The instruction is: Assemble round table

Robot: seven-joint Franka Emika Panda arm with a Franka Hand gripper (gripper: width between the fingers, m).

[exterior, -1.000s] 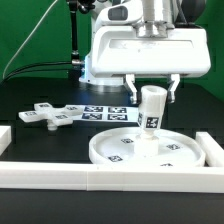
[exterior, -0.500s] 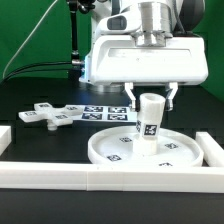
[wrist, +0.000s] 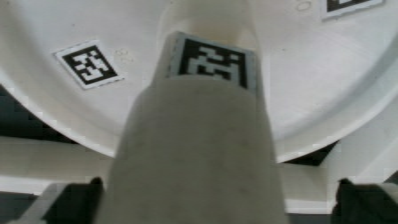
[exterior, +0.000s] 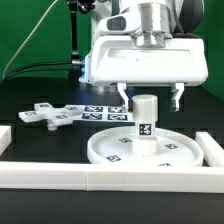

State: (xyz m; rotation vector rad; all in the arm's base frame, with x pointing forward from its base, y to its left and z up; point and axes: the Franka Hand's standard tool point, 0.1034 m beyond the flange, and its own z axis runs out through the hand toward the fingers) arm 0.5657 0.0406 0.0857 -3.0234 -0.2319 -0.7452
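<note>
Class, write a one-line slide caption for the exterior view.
Open hand straddles upright post standing on round disc; cross piece lies apart.

A green wall [exterior: 30, 30] fills the back, at 10 o'clock and a little at 3 o'clock. The table [exterior: 40, 140] is black and flat. Long white rails [exterior: 110, 178] lie along its edge at 6 o'clock, with short ends at 9 and 3 o'clock. The light is soft and even.
</note>
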